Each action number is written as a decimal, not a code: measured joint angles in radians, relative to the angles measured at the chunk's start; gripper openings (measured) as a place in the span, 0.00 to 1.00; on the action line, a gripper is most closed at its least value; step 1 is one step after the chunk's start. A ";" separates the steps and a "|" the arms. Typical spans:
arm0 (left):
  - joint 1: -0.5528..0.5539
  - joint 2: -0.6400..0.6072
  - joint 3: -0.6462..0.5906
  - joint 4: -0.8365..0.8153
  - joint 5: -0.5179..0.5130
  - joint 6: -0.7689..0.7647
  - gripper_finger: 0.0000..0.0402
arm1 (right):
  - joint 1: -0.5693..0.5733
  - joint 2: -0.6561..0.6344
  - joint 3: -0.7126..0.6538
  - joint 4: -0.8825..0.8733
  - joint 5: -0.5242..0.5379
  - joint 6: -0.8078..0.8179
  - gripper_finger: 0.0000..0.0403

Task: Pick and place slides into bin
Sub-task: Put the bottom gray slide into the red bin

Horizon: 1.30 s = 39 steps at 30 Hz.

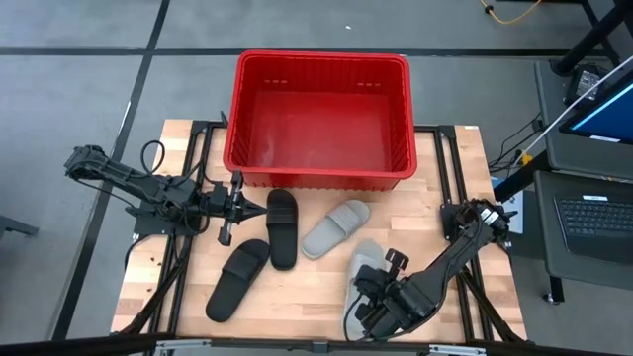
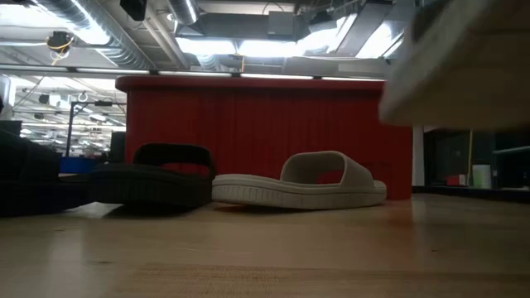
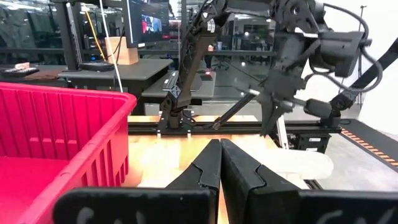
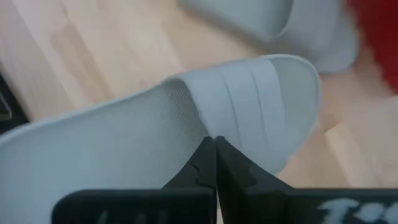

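Note:
The red bin (image 1: 318, 119) stands at the table's far middle. A black slide (image 1: 282, 227) and a grey slide (image 1: 336, 229) lie sole-down in front of it, and both show in the low view, the black slide (image 2: 153, 178) and the grey slide (image 2: 302, 186). A second black slide (image 1: 237, 279) lies nearer the front left. My right gripper (image 1: 381, 297) is shut on the second grey slide (image 1: 366, 267) near the front edge. My left gripper (image 1: 229, 210) is shut and empty, just left of the black slide by the bin. My right gripper pinches the grey slide between its two fingers by the rear edge of its wide strap (image 4: 249, 106). The fingers themselves hide the exact place of contact. The slide (image 2: 455, 66) is lifted clear of the table, tilted.
The table's wooden top (image 1: 445, 188) lies bare to the right of the bin. Black frame rails (image 1: 450, 158) run along both sides. Desks and screens stand beyond the table (image 3: 124, 56).

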 joint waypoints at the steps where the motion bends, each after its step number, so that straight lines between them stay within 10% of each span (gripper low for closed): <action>1: 0.000 0.000 0.000 0.001 0.000 0.000 0.01 | 0.000 0.000 0.021 -0.017 0.028 0.000 0.00; 24: 0.000 -0.002 0.000 0.006 0.000 0.000 0.01 | -0.186 0.000 0.427 -0.107 0.320 -0.426 0.00; 39: 0.000 -0.002 0.000 0.079 0.000 0.000 0.01 | -0.320 -0.058 0.425 -0.105 0.443 -0.600 0.00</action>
